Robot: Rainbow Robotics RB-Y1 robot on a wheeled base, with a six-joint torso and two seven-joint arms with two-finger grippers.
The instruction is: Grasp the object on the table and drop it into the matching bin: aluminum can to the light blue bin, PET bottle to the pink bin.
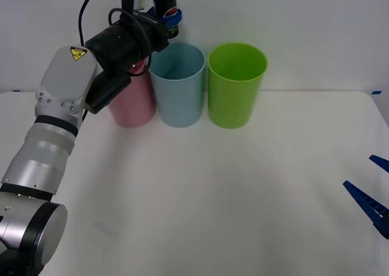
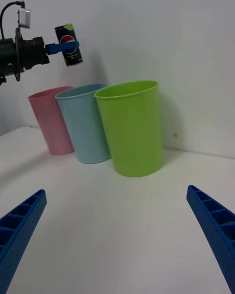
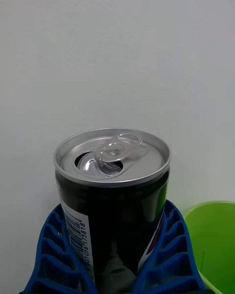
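Left claw: you see it clamped on the aluminum can, raised over the light blue bin.
Right claw: spread wide, well above the table.

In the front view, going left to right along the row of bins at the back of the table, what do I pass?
Tall pink smooth plastic bin → tall light blue smooth plastic bin → tall lime green smooth plastic bin.

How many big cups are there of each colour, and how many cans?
Pink bin: 1
Light blue bin: 1
Lime green bin: 1
Aluminum can, held up in the left gripper: 1
Total: 4
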